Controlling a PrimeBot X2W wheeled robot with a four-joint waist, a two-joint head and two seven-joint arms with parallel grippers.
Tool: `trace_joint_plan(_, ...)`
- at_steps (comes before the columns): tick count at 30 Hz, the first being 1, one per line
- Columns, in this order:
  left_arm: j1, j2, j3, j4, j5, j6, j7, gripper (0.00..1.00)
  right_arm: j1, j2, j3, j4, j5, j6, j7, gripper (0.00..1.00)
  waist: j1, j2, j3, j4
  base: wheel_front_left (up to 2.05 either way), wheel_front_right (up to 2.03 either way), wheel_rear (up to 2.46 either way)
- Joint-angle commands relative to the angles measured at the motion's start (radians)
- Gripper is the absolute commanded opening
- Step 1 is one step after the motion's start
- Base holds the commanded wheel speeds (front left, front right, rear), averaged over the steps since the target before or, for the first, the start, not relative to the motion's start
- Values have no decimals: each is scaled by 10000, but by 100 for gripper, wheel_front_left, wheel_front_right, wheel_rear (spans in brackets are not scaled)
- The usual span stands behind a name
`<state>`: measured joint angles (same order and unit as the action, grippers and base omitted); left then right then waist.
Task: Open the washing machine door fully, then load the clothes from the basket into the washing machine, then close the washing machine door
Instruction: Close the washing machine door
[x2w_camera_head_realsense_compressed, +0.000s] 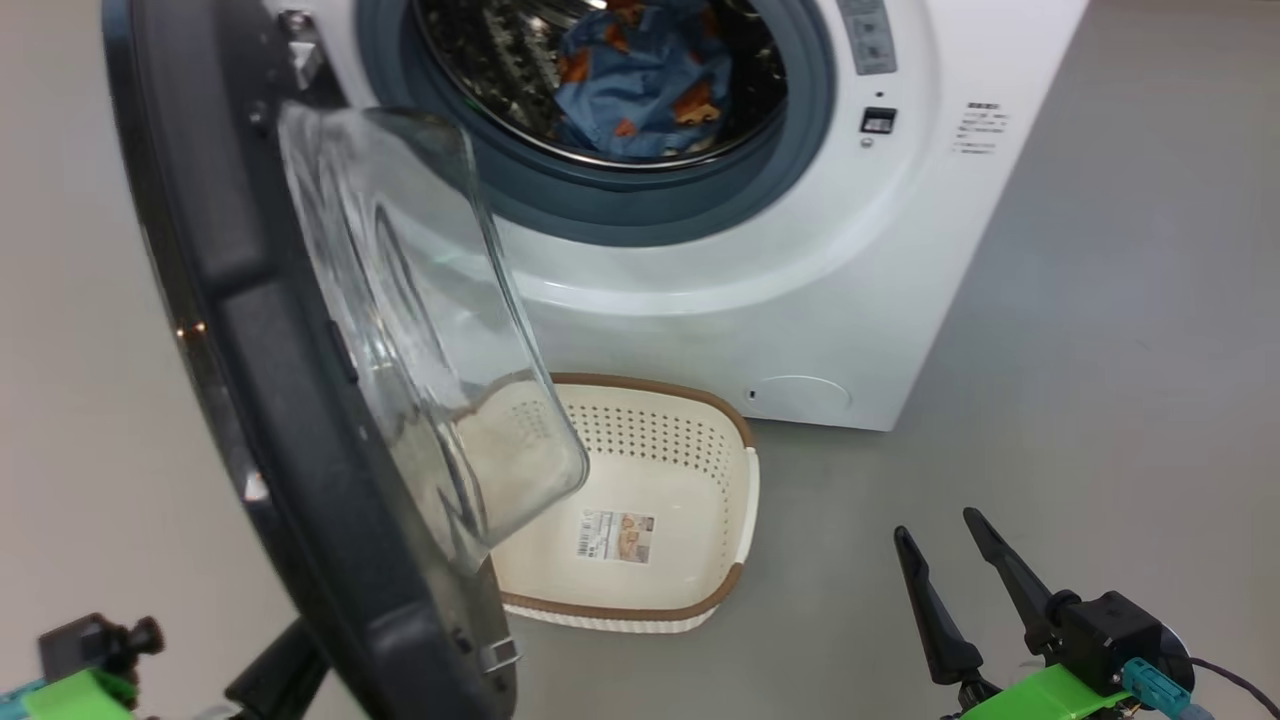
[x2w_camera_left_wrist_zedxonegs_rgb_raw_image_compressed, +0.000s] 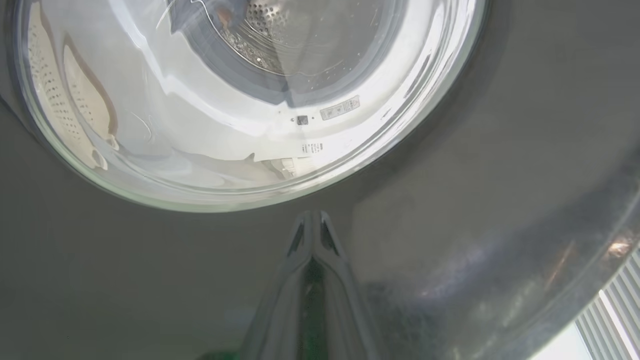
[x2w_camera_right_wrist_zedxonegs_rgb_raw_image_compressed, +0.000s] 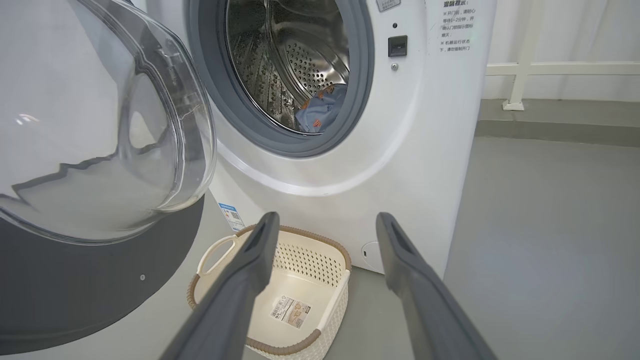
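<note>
Nearest us, our left tool (x2w_camera_left_wrist_zedxonegs_rgb_raw_image_compressed: 312, 220) was pressed together by the dark ring of the open washing machine door (x2w_camera_head_realsense_compressed: 230, 330). Our right tool (x2w_camera_head_realsense_compressed: 935, 525) hung spread, holding nothing. Beyond, the basket (x2w_camera_head_realsense_compressed: 650, 385) sat on the floor (x2w_camera_head_realsense_compressed: 1100, 350) before the washing machine (x2w_camera_head_realsense_compressed: 800, 300), and the clothes (x2w_camera_head_realsense_compressed: 640, 90) lay in its drum (x2w_camera_head_realsense_compressed: 480, 60).

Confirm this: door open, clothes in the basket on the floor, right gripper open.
Not quite. The basket is empty; the clothes are in the washing machine, as the head view shows. The door and right gripper are open.
</note>
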<state>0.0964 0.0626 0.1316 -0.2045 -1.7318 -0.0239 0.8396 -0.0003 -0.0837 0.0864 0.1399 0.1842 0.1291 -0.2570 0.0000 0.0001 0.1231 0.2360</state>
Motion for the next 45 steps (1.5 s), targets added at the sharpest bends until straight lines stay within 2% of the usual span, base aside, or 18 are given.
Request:
trace_joint_plan(1, -410, 23, 72, -304, 118, -177, 10, 0, -198, 38, 240, -268, -29, 16, -48, 100, 0, -1, 105, -322, 0, 0, 0)
trace_joint_plan(7, -1146, -67, -689, 289, 642, -422, -607, 0, -247, 99, 212, -282, -29, 16, -48, 100, 0, -1, 207, -862, 0, 0, 0)
trace_joint_plan(13, -2195, -103, -1110, 1411, 935, -625, -1353, 0, -242, 138, 242, -293, -36, 16, -48, 100, 0, -1, 253, -1268, 0, 0, 0)
trace_joint_plan(14, -2713, -111, -1277, 1964, 1061, -723, -1723, 0, -262, 144, 253, -286, -30, 16, -48, 100, 0, -1, 255, -1417, 0, 0, 0)
trace_joint_plan(23, -4661, -121, -2319, 3821, 767, -995, -2953, 0, -330, 125, 319, -284, -30, 16, -48, 100, 0, -1, 264, -1948, 0, 0, 0)
trace_joint_plan(36, -7645, -123, -3177, 5938, 713, -1065, -5257, 0, -545, 24, 547, -265, 4, 16, -48, 100, 0, -1, 598, -2651, 0, 0, 0)
trace_joint_plan(45, -9462, -123, -3577, 7352, 1124, -1067, -6749, 0, -792, -41, 806, -196, 21, 16, -48, 100, 0, -1, 961, -3102, 0, 0, 0)
